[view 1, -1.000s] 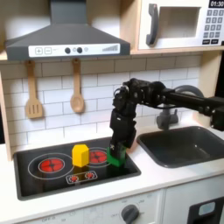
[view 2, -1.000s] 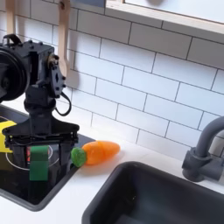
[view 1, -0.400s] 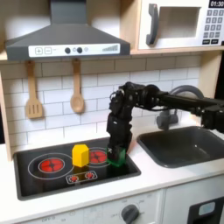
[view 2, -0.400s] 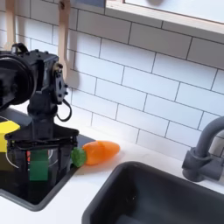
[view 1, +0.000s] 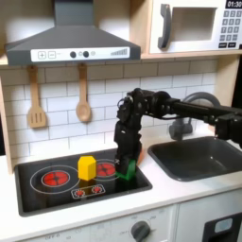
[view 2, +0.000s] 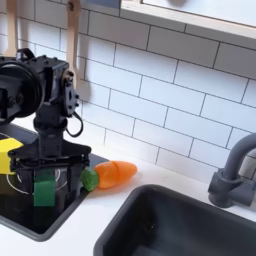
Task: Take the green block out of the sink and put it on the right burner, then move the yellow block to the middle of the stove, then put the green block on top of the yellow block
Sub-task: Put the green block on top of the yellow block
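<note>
The green block [view 1: 125, 174] [view 2: 43, 193] sits low just right of the red ring of the right burner [view 1: 107, 169] on the black stove [view 1: 38, 194], at the stove's right edge in the first exterior view. My gripper [view 1: 125, 166] [view 2: 44, 181] points straight down with its fingers shut on the green block's sides. I cannot tell whether the block touches the burner. The yellow block [view 1: 86, 167] [view 2: 8, 156] stands upright between the two burners, just left of the gripper in both exterior views. The dark grey sink [view 1: 198, 157] [view 2: 190, 225] lies to the right.
An orange carrot toy [view 2: 110, 174] lies on the white counter between stove and sink, close to the gripper. A dark faucet [view 1: 180, 128] [view 2: 235, 170] rises behind the sink. Two wooden utensils [view 1: 36, 99] hang on the tiled wall. The left burner [view 1: 55, 176] is bare.
The arm has shifted slightly to the first exterior view's left; the green block stays between the fingers at about the same low spot. The yellow block has not moved.
</note>
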`<state>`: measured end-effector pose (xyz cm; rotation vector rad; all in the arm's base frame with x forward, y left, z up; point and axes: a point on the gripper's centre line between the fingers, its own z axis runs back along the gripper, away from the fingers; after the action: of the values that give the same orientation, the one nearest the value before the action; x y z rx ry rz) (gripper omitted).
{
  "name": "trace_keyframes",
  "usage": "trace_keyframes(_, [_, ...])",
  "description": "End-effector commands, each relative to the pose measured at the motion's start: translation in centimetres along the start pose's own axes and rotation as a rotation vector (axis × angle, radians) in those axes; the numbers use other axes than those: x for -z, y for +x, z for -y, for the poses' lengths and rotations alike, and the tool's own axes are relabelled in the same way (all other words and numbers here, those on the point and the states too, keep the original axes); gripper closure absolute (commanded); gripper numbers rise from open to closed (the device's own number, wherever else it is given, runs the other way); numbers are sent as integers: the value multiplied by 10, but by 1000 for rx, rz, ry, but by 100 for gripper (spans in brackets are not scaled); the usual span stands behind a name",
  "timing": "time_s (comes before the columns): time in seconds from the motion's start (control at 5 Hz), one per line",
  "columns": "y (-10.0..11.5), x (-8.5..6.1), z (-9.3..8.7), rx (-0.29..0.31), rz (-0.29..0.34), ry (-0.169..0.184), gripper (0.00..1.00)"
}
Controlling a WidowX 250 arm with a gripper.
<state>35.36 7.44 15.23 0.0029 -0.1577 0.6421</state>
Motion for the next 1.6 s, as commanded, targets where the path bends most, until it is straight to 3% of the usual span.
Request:
trace_keyframes(0.0, [3,0,0,11,5,-27,100])
trace_keyframes(0.6, [10,-7,-9,7,-17,-51,100])
trace_keyframes(0.8, [14,-19,-6,8,-11,-72,100])
trace_keyframes(1.4, [24,-27,-7,-11,-11,-80,100])
